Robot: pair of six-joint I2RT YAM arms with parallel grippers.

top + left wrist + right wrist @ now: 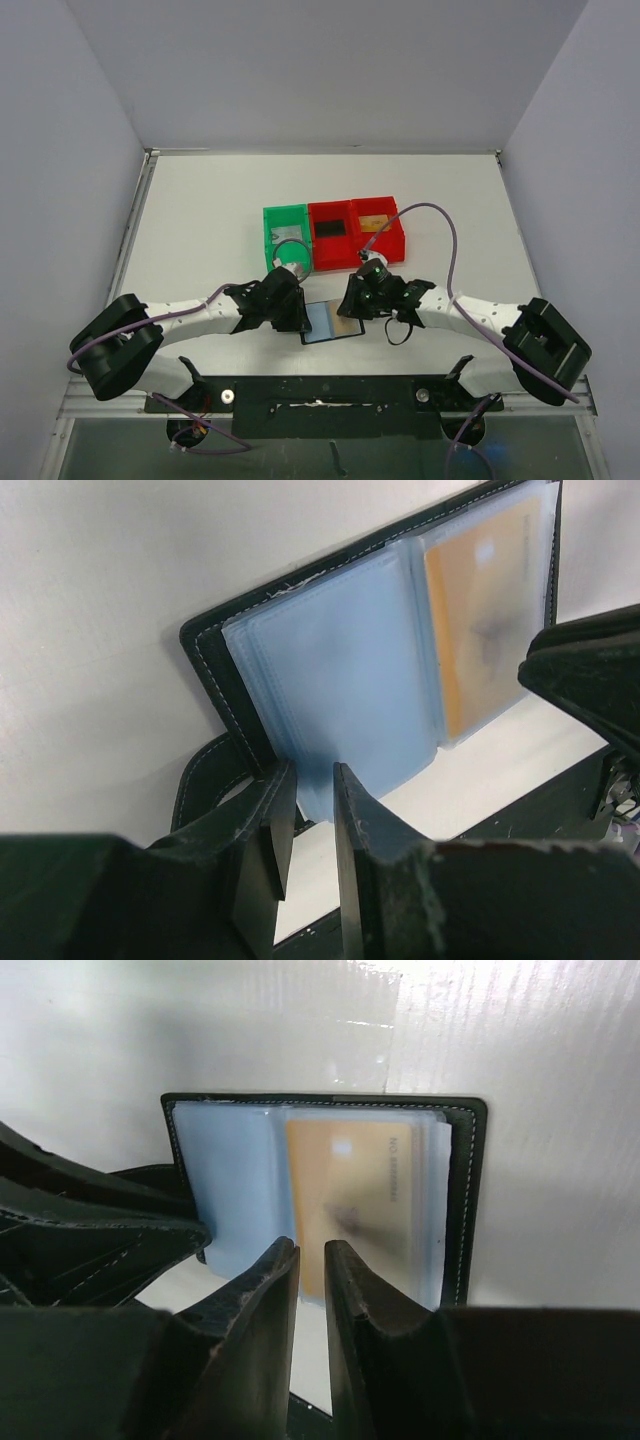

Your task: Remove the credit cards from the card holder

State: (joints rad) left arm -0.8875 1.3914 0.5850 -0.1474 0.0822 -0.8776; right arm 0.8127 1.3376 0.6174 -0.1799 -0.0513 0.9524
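Holder (322,324) lies open and flat on the desk (200,220), at the near edge between the two arms, its bluish clear pockets facing up and its strap tab (205,780) on the left side. Gold card (350,1200) sits inside the right-hand pocket, seen through the plastic.

Left gripper (313,780) stands at the near edge of the left-hand pocket. Its fingers (265,830) are drawn nearly together, with only a narrow slit between them, and the pocket's edge lies in that slit. Whether they clamp it cannot be told.

Right gripper (311,1250) stands over the left edge of the gold card. Its fingers (350,1300) are likewise almost closed, with the card's left edge at the mouth of the slit. Contact cannot be told.

Green bin (268,240) and two red bins (318,252) stand in a row just beyond the holder. The green one contains a pale card (290,235), the middle one a black card (331,227) and the right one a tan card (375,221).
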